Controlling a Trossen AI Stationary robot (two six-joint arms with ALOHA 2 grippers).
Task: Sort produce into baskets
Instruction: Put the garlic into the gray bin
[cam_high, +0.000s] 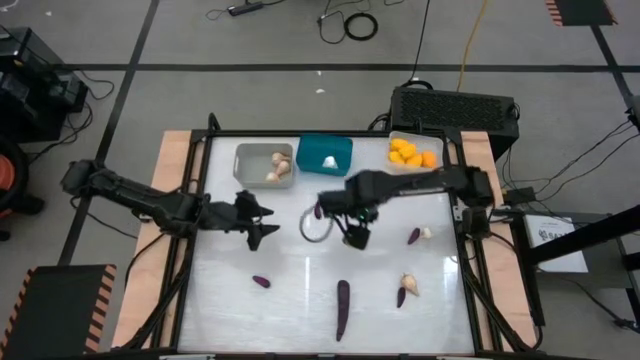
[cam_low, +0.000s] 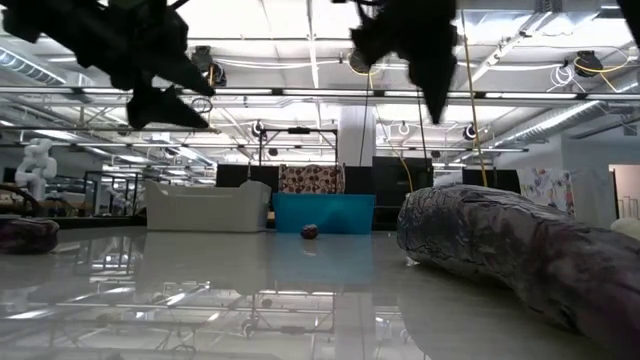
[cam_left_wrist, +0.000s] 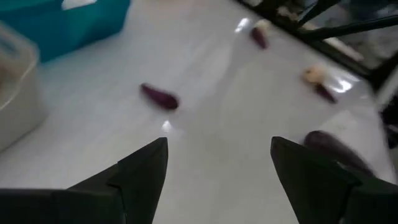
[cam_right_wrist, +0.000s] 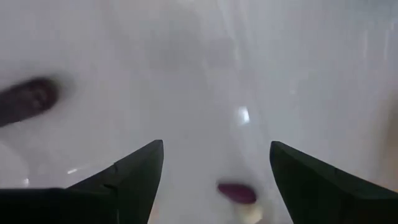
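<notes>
White, glossy surface (cam_high: 250, 310) from above: three tubs line its far edge, purple pieces (cam_high: 342, 308) lie scattered toward the near edge. Low view: teal tub (cam_low: 322, 213) behind a small purple piece. Left claw (cam_left_wrist: 217, 171) gapes empty; right claw (cam_right_wrist: 214, 168) likewise, likely picking next. No readable writing.

3 baskets (cam_high: 324, 153) line the table's (cam_high: 300, 300) far edge, purple produce (cam_high: 342, 308) scattered nearer.

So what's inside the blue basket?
The teal basket shows one small white piece on its floor, nothing purple. The low view shows only its outer wall, so the high view best shows its inside.
</notes>
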